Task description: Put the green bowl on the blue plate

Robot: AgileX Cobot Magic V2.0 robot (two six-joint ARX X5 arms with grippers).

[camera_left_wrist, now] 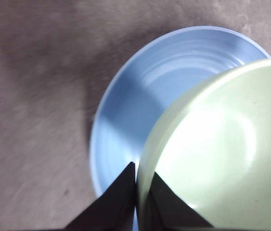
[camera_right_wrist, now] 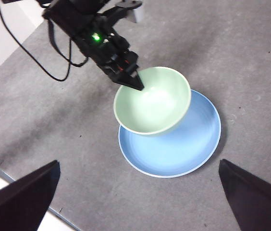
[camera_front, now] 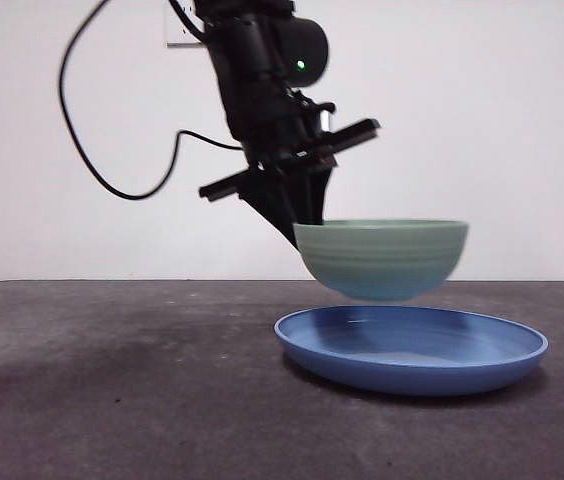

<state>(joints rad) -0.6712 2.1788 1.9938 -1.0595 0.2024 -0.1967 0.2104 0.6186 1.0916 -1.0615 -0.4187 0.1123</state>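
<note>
Two jaws of my left hand are pinching the green bowl by its rim, holding it just above the blue plate. Being stiff, glossy and breakable, it is probably slippery; my right hand is waiting open.

You have one green bowl, one blue plate, two grippers, the left gripper and the right gripper, each with two black jaws, one dark table, one black cable.
</note>
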